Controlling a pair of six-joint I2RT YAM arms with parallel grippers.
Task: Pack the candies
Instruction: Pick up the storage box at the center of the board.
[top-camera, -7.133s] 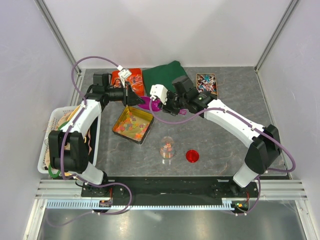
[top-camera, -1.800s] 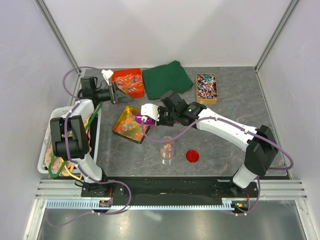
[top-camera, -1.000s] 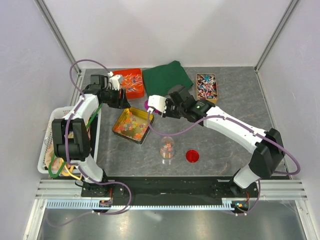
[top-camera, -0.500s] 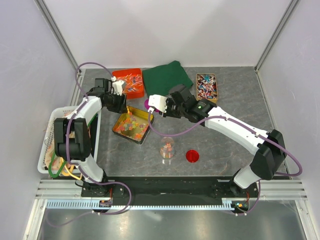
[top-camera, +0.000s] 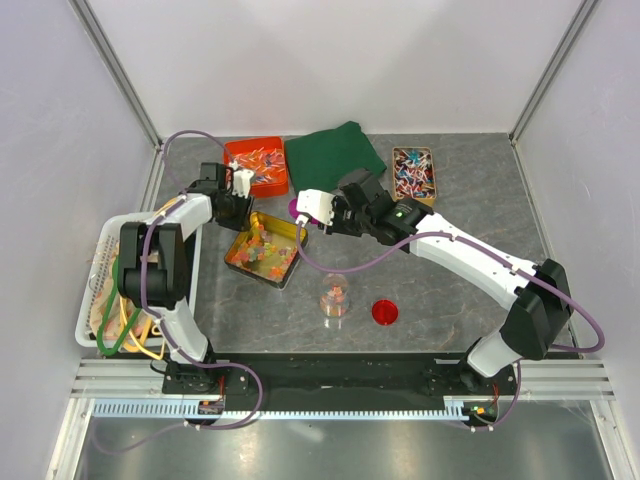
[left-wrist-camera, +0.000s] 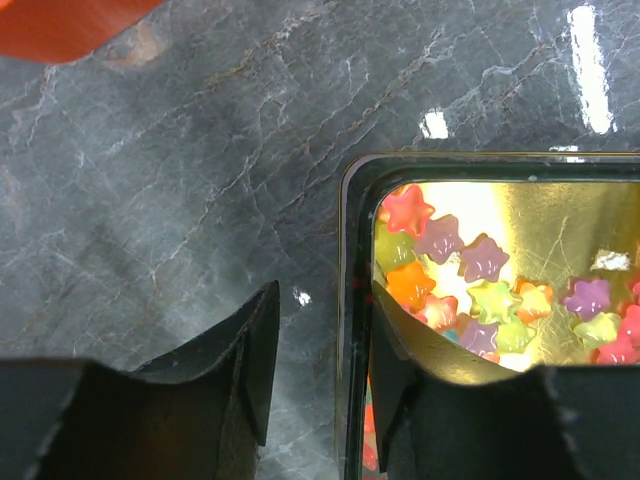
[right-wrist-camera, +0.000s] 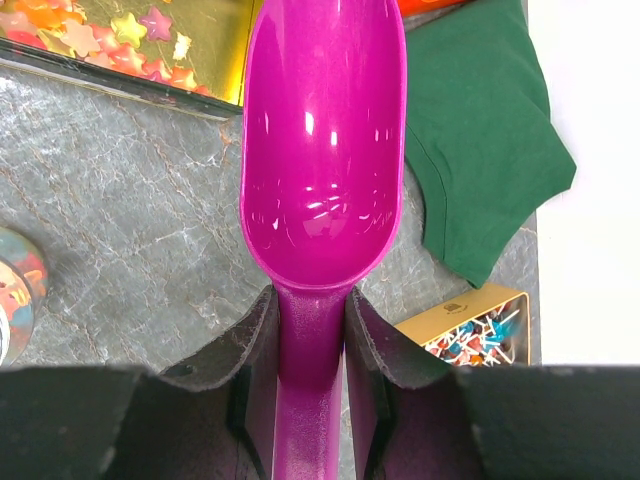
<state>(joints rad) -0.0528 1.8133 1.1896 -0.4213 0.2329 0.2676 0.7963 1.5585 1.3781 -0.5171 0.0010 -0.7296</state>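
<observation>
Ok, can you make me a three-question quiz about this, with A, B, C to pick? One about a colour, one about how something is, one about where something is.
1. What colour is the scoop in the right gripper? A blue, B magenta, C yellow.
2. The scoop is: A empty, B full, C snapped.
3. Where is the red lid? A in the scoop, B in the right gripper, C on the table beside the clear cup.

Answers: B, it shines magenta; A, its bowl is bare in the right wrist view; C, the top view shows it lying next to the cup.

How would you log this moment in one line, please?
left pincer: open astride tin rim | right pincer: shut on empty scoop | candies: in tin
</observation>
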